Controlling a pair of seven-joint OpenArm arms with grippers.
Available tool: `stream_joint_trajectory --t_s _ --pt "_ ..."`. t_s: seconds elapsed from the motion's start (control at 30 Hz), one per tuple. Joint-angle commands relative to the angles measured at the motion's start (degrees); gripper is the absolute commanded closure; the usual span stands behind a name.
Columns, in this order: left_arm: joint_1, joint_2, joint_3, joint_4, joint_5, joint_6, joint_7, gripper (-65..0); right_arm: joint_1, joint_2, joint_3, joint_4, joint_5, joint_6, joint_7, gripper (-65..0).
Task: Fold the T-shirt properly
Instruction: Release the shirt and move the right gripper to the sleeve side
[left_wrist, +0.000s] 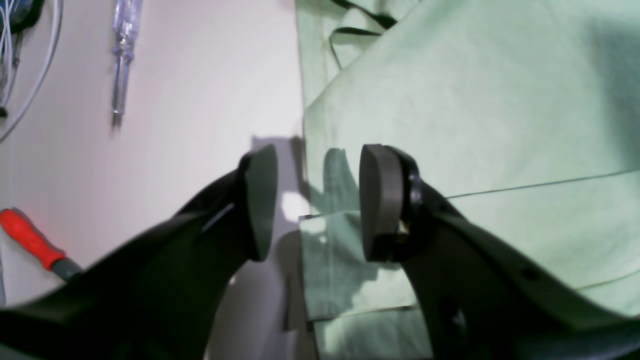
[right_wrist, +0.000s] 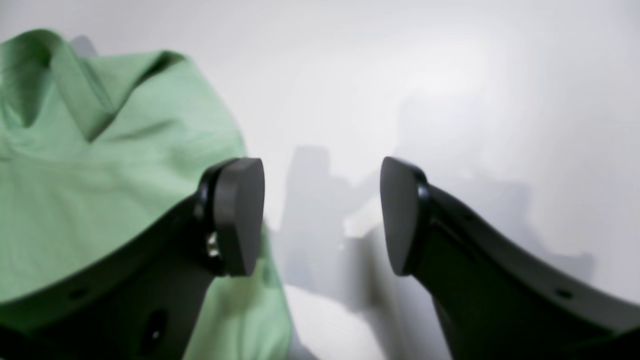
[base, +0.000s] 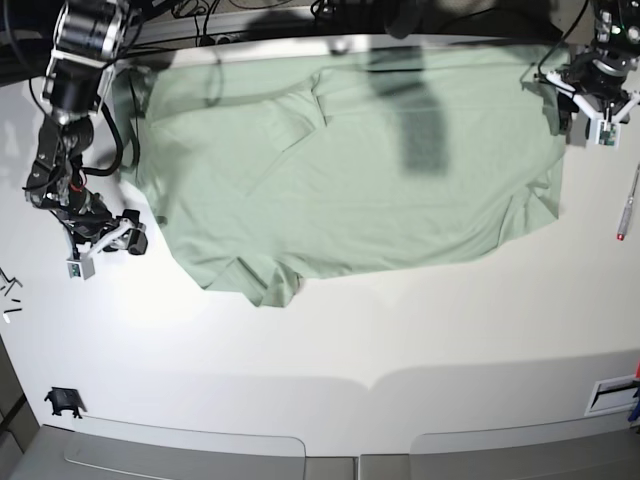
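The pale mint-green T-shirt (base: 350, 170) lies spread across the back half of the white table, with a sleeve bunched at its front left edge (base: 255, 282). My left gripper (base: 590, 108) hovers over the shirt's far right corner. In the left wrist view that gripper (left_wrist: 320, 205) is open, with stacked hemmed layers of the shirt (left_wrist: 450, 125) beneath it and nothing between the pads. My right gripper (base: 103, 243) stands just off the shirt's left edge. The right wrist view shows it (right_wrist: 322, 215) open over bare table, with the shirt (right_wrist: 100, 165) to its left.
A clear-handled screwdriver (left_wrist: 122, 55) lies on the table beside the shirt's right edge (base: 627, 205), and a red-handled tool (left_wrist: 30, 240) lies near it. A small black object (base: 62, 402) sits at the front left. Cables run along the back edge.
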Motion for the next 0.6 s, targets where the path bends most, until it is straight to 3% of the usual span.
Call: stream_joint_trajectory --t_s 0.0,0.13,0.43,0.5,0.57 --pt "0.17 -0.74 -0.42 0.94 -0.15 0.26 -1.09 -25.5 3.26 0.9 -0.76 -2.36 2.69 1.49 1.2 -34.8" --pt "0.15 -0.74 -0.42 0.94 -0.15 0.26 -0.83 -25.5 8.39 0.35 -6.08 -12.28 7.41 3.4 0.22 -34.7" --pt "0.15 -0.74 -0.42 0.94 -0.15 0.26 -0.2 -25.5 8.74 -0.44 -12.04 -12.98 7.26 3.4 -1.44 -33.8" --pt "0.15 -0.76 -0.42 0.94 -0.15 0.26 -0.2 -25.5 8.76 -0.35 -12.04 -12.98 6.86 3.4 -1.42 -27.1" --pt "0.15 -0.76 -0.42 0.94 -0.15 0.26 -0.22 -25.5 8.74 -0.33 -12.04 -12.98 6.88 3.4 -1.4 -14.2"
